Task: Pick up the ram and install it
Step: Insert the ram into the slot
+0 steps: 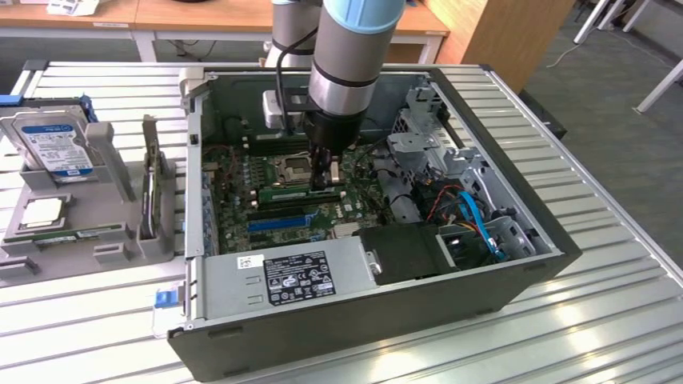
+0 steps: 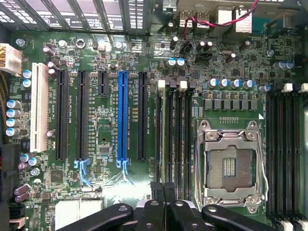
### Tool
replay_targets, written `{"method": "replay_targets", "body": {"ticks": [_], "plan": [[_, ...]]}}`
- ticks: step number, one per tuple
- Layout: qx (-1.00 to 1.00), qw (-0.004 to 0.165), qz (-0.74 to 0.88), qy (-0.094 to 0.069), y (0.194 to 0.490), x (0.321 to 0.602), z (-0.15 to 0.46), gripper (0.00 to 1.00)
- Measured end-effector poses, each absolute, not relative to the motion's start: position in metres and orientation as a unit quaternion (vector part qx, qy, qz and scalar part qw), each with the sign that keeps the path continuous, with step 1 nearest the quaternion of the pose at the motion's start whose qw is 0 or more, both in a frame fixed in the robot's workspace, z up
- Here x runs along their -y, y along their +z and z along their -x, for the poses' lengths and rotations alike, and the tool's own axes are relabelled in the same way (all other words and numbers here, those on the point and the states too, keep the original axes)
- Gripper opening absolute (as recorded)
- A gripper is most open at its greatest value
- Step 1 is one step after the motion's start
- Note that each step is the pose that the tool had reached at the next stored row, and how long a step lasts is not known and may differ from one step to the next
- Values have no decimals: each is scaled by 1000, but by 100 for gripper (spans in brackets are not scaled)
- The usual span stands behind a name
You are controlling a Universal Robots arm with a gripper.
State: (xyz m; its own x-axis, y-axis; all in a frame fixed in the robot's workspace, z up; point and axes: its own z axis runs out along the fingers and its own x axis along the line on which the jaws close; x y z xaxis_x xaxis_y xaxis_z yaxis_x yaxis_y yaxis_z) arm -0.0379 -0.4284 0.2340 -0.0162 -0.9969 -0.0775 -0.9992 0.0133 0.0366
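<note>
One open computer case [image 1: 405,320] on tabletop [image 1: 597,320]: motherboard [image 1: 229,200] inside, jaws clamped on ram [image 1: 286,193] over memory slots [image 2: 177,139]. Beside case, hard drive [image 1: 53,144] in grey holder [image 1: 104,158].

In the exterior view my gripper [image 1: 326,182] hangs inside the case [image 1: 427,316], over one end of the ram [image 1: 284,194], which lies along the slots just at 6 o'clock from the socket [image 1: 290,168]. Farther out at 6 sits the power supply [image 1: 288,274], the drive cage [image 1: 425,144] is at 3, and the hard drive [image 1: 56,144] stands outside the case at 9.
</note>
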Motion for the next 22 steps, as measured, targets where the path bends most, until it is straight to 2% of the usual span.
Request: {"method": "replay_targets", "body": {"ticks": [22], "plan": [[-711,15,702,41,232,429,38,11]]}}
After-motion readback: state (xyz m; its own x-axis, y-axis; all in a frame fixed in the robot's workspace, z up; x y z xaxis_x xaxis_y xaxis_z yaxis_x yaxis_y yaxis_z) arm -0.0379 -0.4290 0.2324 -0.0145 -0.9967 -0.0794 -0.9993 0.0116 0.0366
